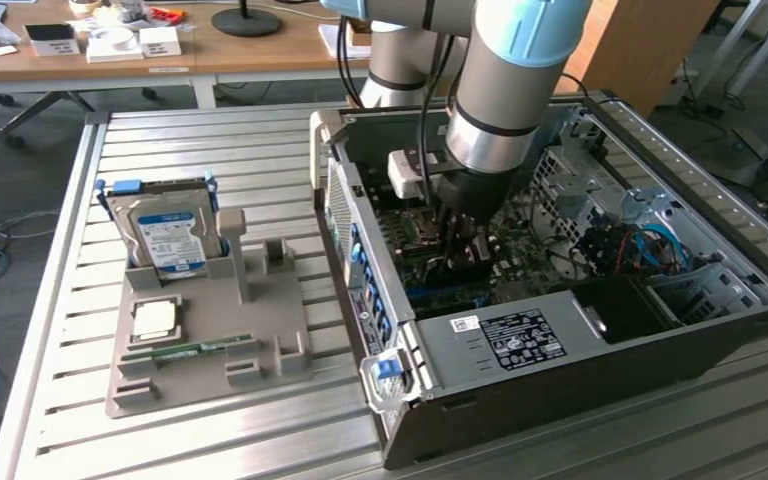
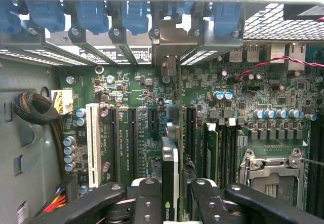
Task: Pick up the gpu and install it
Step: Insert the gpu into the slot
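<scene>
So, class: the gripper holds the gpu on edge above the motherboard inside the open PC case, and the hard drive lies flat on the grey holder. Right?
Not quite. The exterior view shows the hard drive standing upright in the grey holder, not flat. The rest holds: gripper, gpu, motherboard, PC case.

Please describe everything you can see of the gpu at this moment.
The gpu is seen edge-on: a thin dark card with a pale strip along one side and a small green logo near the fingers. It stands upright between the gripper fingers, which clamp it, and points down at the green motherboard's slots inside the computer case.
</scene>
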`<control>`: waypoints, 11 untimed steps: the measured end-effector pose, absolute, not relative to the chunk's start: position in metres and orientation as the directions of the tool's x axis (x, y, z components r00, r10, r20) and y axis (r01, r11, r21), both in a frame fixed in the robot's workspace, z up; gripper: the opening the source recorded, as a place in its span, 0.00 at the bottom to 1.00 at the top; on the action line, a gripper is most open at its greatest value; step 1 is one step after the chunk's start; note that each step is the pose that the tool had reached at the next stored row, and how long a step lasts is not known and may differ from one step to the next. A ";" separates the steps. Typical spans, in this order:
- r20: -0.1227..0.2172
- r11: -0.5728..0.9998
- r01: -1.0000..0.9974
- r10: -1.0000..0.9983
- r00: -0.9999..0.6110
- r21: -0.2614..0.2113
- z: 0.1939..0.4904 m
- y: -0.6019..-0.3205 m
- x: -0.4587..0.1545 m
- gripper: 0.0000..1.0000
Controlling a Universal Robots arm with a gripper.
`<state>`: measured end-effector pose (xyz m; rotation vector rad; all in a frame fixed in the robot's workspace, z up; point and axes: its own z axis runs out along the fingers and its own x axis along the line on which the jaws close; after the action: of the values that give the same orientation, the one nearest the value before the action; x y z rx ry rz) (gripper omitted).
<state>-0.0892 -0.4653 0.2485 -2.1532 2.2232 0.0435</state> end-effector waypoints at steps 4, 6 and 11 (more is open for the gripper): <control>-0.053 0.032 -0.999 -0.998 -0.032 -0.012 0.248 -0.465 -0.089 0.27; -0.053 0.032 -0.999 -0.998 -0.032 -0.012 0.248 -0.465 -0.089 0.27; -0.053 0.032 -0.999 -0.998 -0.032 -0.012 0.247 -0.465 -0.090 0.27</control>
<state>-0.0896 -0.4653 0.2474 -2.1530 2.2230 0.0432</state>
